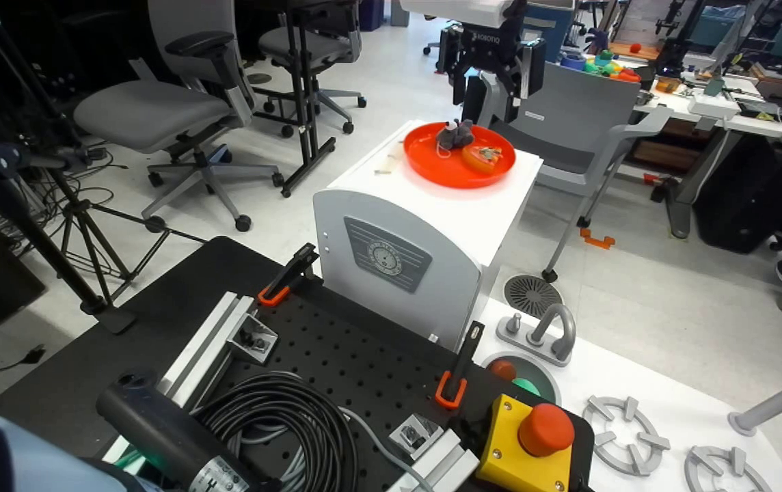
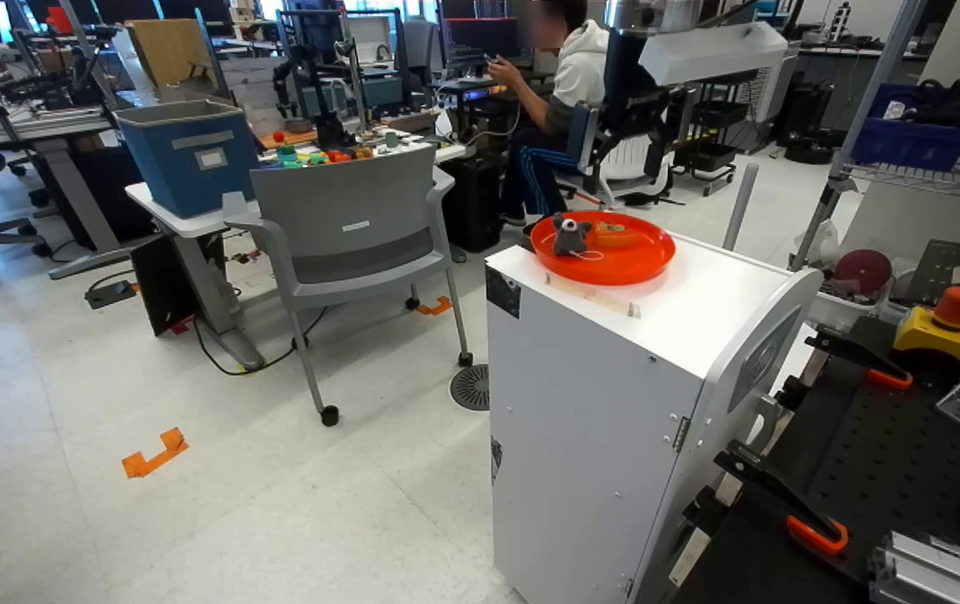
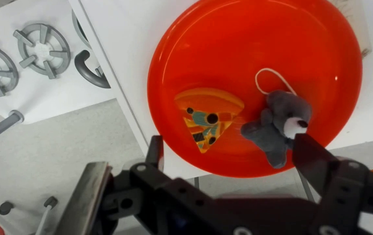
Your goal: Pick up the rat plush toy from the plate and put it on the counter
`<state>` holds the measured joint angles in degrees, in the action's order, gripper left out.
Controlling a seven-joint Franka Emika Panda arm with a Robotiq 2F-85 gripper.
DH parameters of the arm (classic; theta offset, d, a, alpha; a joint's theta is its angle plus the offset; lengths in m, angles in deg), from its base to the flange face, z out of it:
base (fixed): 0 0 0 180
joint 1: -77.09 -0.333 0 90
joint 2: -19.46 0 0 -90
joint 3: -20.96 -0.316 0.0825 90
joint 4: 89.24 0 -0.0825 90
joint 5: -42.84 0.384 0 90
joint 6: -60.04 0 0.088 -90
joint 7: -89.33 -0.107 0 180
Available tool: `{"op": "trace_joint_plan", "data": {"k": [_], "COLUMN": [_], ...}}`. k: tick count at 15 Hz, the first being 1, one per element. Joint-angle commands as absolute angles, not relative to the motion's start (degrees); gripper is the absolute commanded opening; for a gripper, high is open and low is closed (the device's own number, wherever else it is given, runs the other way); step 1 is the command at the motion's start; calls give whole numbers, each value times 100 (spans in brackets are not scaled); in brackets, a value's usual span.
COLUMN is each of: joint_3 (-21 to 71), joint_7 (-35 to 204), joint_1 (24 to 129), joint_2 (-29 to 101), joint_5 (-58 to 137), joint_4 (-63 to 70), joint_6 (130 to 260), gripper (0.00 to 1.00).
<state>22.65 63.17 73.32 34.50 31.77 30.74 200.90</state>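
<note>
The rat plush toy (image 1: pixel 456 136) is a dark grey lump with a pale muzzle and a thin white string tail. It lies in the bright orange plate (image 1: pixel 446 176), as also seen in an exterior view: toy (image 2: pixel 569 238), plate (image 2: pixel 606 273). The plate rests on the white box's top (image 1: pixel 381 179). My gripper (image 1: pixel 485 102) is open and empty, pointing down above the plate. In the wrist view, the toy (image 3: pixel 269 137) is nearer the right finger of the gripper (image 3: pixel 229 140). That finger covers a bit of the toy's edge.
A toy pizza slice (image 3: pixel 207 114) lies beside the rat in the plate. A tape strip (image 2: pixel 593 295) is on the box top. A grey chair (image 1: pixel 541 123) stands behind the box. A white counter (image 1: pixel 610 383) with tap (image 1: pixel 558 331) and burners adjoins it. Clamps (image 1: pixel 456 365) rise nearby.
</note>
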Motion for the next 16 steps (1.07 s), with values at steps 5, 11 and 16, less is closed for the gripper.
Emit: {"op": "trace_joint_plan", "data": {"k": [5,11,16], "joint_3": [2335,2267,2268], "joint_7": [6196,6407,6612], "joint_1": [7045,7047,7024], "joint_2": [4086,4292,4365], "joint_5": [3218,3594,3737], "joint_4": [2512,2288,2175], "joint_6": [20279,20553,20298], "gripper": [100,100,100]}}
